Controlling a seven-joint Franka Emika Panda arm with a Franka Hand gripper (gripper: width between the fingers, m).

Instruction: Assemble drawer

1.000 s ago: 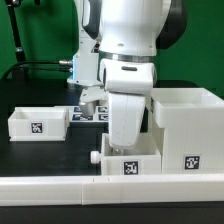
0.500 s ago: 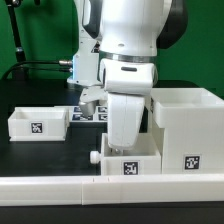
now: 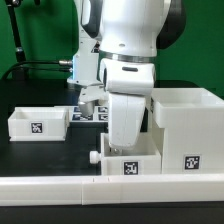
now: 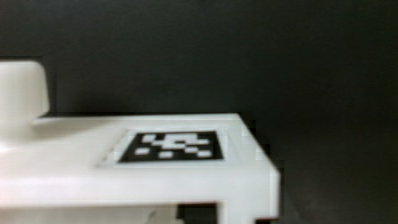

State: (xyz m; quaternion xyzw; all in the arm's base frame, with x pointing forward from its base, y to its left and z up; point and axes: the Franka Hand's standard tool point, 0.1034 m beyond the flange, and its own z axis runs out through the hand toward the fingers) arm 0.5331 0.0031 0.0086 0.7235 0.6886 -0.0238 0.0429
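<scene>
A small white drawer box [image 3: 132,163] with a tag on its front and a knob [image 3: 94,157] on its side stands at the front centre of the table. My arm reaches straight down into it, and the wrist hides the gripper in the exterior view. The wrist view shows a white tagged part [image 4: 175,147] close up. My gripper [image 4: 235,216] is at the picture's edge, with its dark fingertips [image 4: 196,214] on either side of a thin white wall of that part. A larger open white housing [image 3: 186,125] with a tag stands just to the exterior view's right.
Another small white box [image 3: 38,122] with a tag sits at the exterior view's left. The marker board [image 3: 94,114] lies behind the arm. A white rail [image 3: 60,188] runs along the table's front edge. The table top is black.
</scene>
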